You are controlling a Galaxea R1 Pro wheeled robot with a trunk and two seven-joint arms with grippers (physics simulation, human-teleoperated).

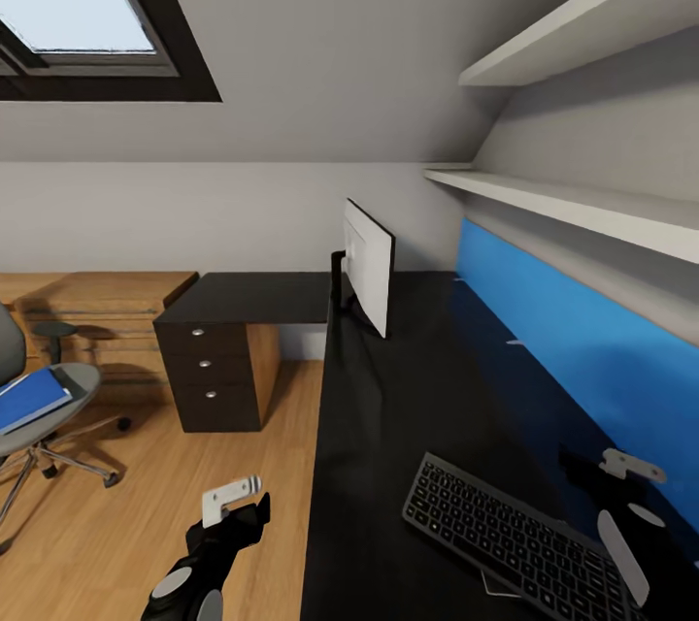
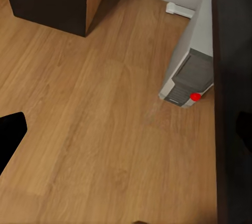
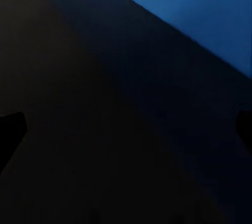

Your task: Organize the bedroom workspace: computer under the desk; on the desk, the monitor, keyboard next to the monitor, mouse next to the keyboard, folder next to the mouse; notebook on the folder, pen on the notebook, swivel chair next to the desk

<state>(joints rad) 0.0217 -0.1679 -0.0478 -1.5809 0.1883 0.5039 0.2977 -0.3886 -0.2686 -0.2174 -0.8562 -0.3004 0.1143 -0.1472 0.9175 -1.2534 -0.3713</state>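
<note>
Hovering low at the desk's (image 1: 388,466) near edge, the left gripper (image 1: 231,497) hangs over bare floor and the right gripper (image 1: 626,490) over the black top just beyond the keyboard (image 1: 515,534); both hold nothing, their fingers' spread unclear. Farther off to the left, the blue folder (image 1: 31,398) lies flat on the swivel chair (image 1: 49,408), nearer the left arm, its long axis seemingly slanting toward the desk. Beyond, the monitor (image 1: 369,277) stands edge-on.

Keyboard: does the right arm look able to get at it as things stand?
Probably yes. The keyboard lies flat on the desk with nothing on it, and the right gripper hangs over the desktop just beside its right end. Nothing stands between them.
</note>
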